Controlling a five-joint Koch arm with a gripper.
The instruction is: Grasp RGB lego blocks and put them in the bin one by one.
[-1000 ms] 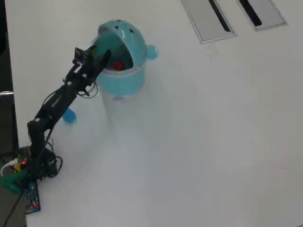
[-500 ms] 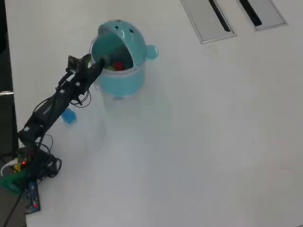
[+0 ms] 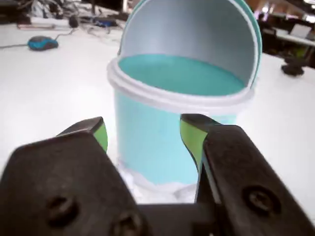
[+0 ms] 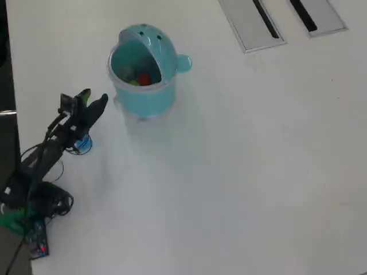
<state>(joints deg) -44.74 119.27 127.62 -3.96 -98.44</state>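
The turquoise whale-shaped bin (image 4: 150, 98) stands at the upper left of the overhead view, hood tipped back. Inside it lie a red block (image 4: 144, 78) and a lime green block (image 4: 133, 82). The blue block (image 4: 85, 144) rests on the table to the lower left of the bin, partly under the arm. My gripper (image 4: 94, 96) hovers left of the bin, apart from it and above the blue block's far side. In the wrist view the gripper (image 3: 142, 130) is open, its green-padded fingers empty, with the bin (image 3: 162, 101) close in front.
Two grey slotted panels (image 4: 252, 23) (image 4: 318, 14) sit in the table's top right corner. The arm's base and cables (image 4: 34, 200) occupy the lower left, by the table's dark left edge. A blue mouse (image 3: 39, 43) lies far off in the wrist view.
The arm has drawn back from over the bin's mouth toward the lower left. A green block now shows in the bin beside the red one.
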